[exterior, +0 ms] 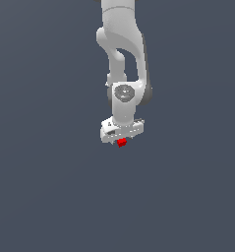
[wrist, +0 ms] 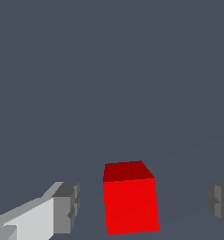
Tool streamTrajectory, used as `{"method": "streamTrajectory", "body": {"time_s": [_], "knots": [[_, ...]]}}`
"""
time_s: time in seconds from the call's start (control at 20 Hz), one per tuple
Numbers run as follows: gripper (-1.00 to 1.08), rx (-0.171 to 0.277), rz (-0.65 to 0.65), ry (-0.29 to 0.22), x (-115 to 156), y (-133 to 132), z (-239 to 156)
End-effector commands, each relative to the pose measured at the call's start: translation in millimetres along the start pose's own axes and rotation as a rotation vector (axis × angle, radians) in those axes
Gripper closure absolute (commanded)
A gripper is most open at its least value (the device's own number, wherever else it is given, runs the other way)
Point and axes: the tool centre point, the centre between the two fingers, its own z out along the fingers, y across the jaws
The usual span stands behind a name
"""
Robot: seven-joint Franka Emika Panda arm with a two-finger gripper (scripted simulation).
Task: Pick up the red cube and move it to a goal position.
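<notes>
Hanging from twelve o'clock in the exterior view, the white arm point(exterior: 123, 54) reaches down over a plain dark grey-blue surface point(exterior: 45, 197), and its gripper point(exterior: 122, 140) sits near the centre of that view. The red cube point(exterior: 121, 142) shows directly beneath the white gripper body, at its six o'clock, and is far narrower than the body above it. In the wrist view the cube point(wrist: 130, 199) stands between the two grey fingertips point(wrist: 66, 207), one at its nine o'clock and the other at its three o'clock near the picture's edge. Bare surface shows on both sides of the cube, so the jaws stand wide and neither pad touches it. The gap on the three o'clock side is the larger of the two. The cube's side face reads darker red than its bright top face, and it sits squarely upright. Whether the cube rests on the surface cannot be confirmed from the exterior view, as the gripper body crowds it.
</notes>
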Motion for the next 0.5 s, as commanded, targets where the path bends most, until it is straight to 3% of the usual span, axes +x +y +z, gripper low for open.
{"method": "streamTrajectory", "body": {"time_s": [0.0, 0.45], "knots": [[-0.92, 0.002, -0.034, -0.002, -8, -3, 16], [-0.92, 0.003, -0.088, -0.008, -20, -6, 44]]}}
